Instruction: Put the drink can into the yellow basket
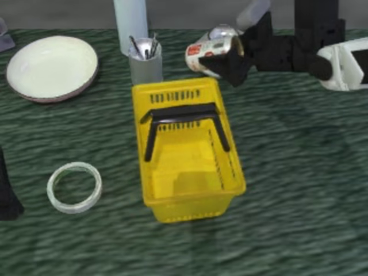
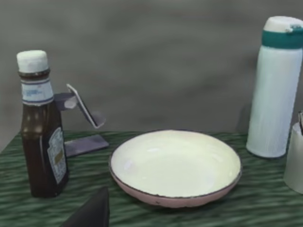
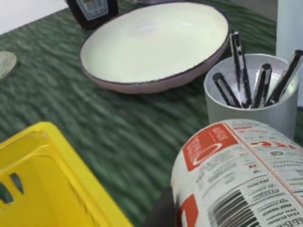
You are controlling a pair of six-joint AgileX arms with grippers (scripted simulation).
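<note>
Our right gripper (image 1: 225,62) is clamped on the can (image 1: 208,50), holding it tipped on its side in the air, just past the far right corner of the basket (image 1: 190,198) and not yet over its opening. In the right wrist view the can (image 3: 246,179) fills the near corner, its red label and barcode turned toward the camera, with the basket's yellow rim (image 3: 71,184) close beside it. The basket sits in the middle of the table (image 1: 299,190), its black handles (image 1: 183,118) folded across the far half. Behind it stands the cup (image 1: 145,60) of utensils, next to the thermos (image 1: 130,23); the plate (image 1: 52,68) lies at far left and a clear ring (image 1: 74,187) at near left. Our left arm is parked at the left edge, and we cannot tell how its fingers stand. Its wrist view shows the plate (image 2: 176,166), a sauce bottle (image 2: 42,127) and the thermos (image 2: 273,90).
</note>
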